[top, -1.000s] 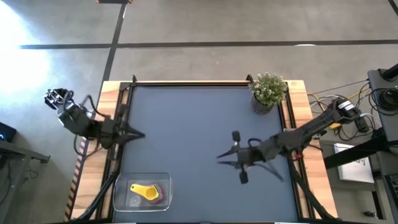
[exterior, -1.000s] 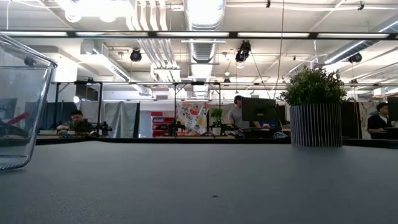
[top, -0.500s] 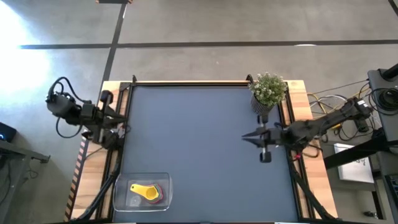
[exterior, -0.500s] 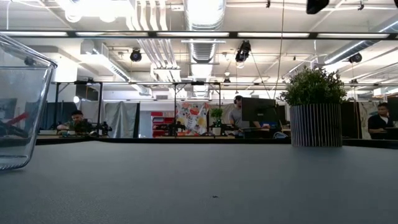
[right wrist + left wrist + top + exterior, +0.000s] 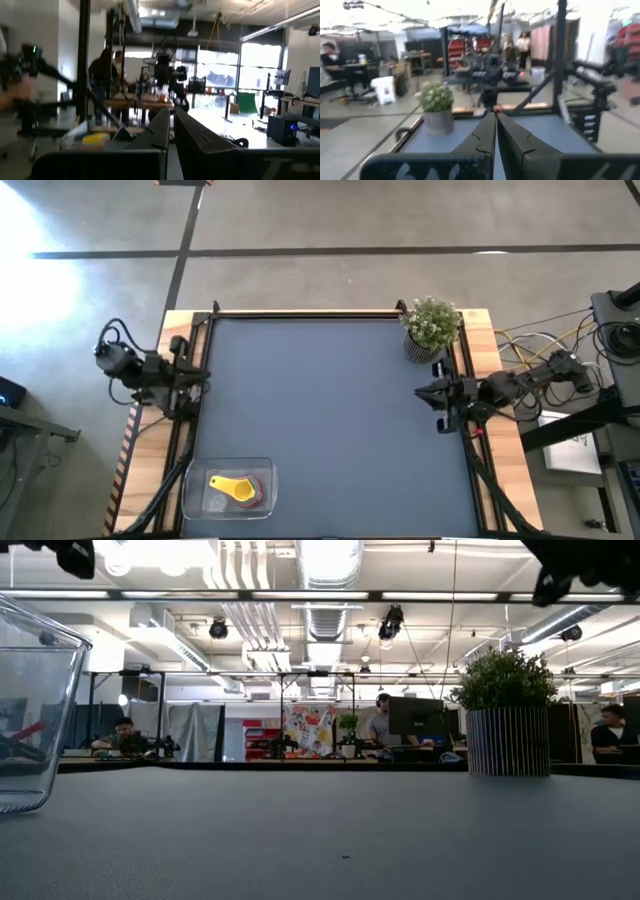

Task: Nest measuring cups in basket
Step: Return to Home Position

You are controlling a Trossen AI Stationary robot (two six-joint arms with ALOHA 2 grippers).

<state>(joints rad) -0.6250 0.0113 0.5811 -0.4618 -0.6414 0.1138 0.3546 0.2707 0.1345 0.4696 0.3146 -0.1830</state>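
The basket (image 5: pixel 192 480) is a clear tray near the table's near left corner; in the low view its wall (image 5: pixel 30 710) rises at the left. The measuring cups sit nested inside it, the yellow cup (image 5: pixel 238 487) uppermost with its handle pointing left. A reddish rim (image 5: pixel 266 492) shows beneath it, and the other cups are hidden. My left gripper (image 5: pixel 200 377) (image 5: pixel 495 135) hangs shut over the table's left edge, far from the basket. My right gripper (image 5: pixel 420 392) (image 5: pixel 171 127) hangs shut by the right edge.
A potted plant (image 5: pixel 432 328) (image 5: pixel 505 712) stands at the far right corner, just beyond my right gripper. Dark frame rails run along the table's left and right edges. People sit at desks in the room behind the table.
Both arms have drawn back from over the table. The right gripper has moved from the table's middle toward the right edge. The left gripper has pulled back toward the left edge. The basket and the cups have stayed where they were.
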